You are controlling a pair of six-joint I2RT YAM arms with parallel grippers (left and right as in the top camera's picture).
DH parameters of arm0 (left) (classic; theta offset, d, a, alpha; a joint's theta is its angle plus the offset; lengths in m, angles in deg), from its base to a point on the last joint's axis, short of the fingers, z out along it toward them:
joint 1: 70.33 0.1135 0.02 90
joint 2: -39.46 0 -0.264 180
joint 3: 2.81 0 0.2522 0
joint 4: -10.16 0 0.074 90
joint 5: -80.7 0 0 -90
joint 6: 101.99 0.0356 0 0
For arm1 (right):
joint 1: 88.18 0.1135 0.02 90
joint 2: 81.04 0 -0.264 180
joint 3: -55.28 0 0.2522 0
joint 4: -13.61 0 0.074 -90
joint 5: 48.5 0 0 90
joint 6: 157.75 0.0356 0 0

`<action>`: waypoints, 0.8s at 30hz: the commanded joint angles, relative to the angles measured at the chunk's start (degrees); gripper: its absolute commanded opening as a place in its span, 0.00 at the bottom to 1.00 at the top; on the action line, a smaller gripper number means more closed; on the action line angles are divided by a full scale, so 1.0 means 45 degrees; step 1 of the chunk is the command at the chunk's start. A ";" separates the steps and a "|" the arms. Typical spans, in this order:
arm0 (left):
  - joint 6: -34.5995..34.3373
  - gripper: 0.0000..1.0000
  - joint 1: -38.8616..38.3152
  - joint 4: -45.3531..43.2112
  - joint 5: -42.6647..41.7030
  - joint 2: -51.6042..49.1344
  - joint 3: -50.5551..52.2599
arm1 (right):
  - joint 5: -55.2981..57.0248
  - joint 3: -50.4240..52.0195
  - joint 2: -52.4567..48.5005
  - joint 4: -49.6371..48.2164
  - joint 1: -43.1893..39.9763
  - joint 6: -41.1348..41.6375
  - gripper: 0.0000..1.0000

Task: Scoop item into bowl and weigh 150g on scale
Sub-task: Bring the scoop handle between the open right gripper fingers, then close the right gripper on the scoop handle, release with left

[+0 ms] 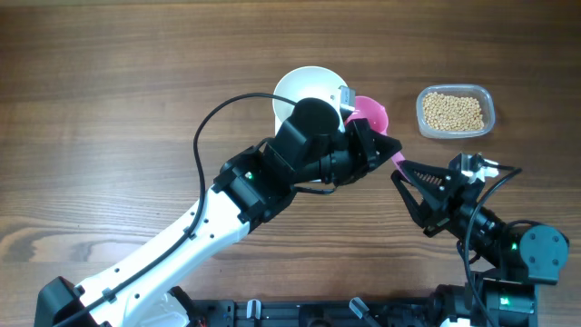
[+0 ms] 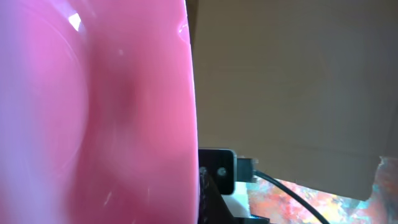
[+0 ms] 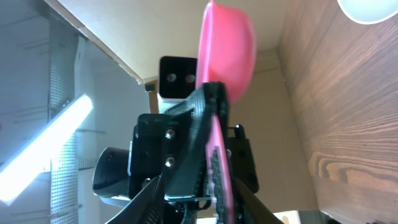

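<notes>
- The left gripper [image 1: 368, 143] is clamped tight on the pink scoop [image 1: 370, 114]. Its wrist view is about half pink.
- This is the bit that matters: the scoop's long axis runs diagonally, with the cup at the far-left end and the handle pointing near-right, straight at the right gripper [image 1: 401, 168].
- In the right wrist view the handle sits between that gripper's two fingers, lined up with them. The jaws are partway in around it, but I honestly can't tell if they're pinching it yet.
- The beans [image 1: 454, 111] are in the clear container [image 1: 491, 111], off to the far right of the scoop. That's much closer to the right arm, so my guess is a handover makes sense.
- The white bowl [image 1: 304, 84] is just left of the scoop cup, half hidden under the left arm.
- I can't really make out the scale; I'm guessing it's under the bowl.
- No beans show in the part of the bowl I can see.
</notes>
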 commanded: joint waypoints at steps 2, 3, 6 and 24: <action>-0.0024 0.04 0.0112 -0.0452 -0.0301 -0.0049 0.0000 | -0.0058 -0.0228 -0.0010 0.0588 0.0015 -0.0325 0.32; -0.0019 0.04 0.0160 -0.0442 -0.0364 -0.0049 0.0000 | -0.0053 -0.0219 -0.0015 0.0593 0.0015 -0.0330 0.32; -0.0019 0.04 0.0272 -0.0321 -0.0704 -0.0049 0.0000 | 0.0015 -0.0219 -0.0024 0.0578 0.0015 -0.0325 0.32; 0.0019 0.04 0.0461 0.0136 -0.0845 -0.0049 0.0000 | 0.0466 -0.0219 -0.0024 0.0573 0.0015 -0.0321 0.26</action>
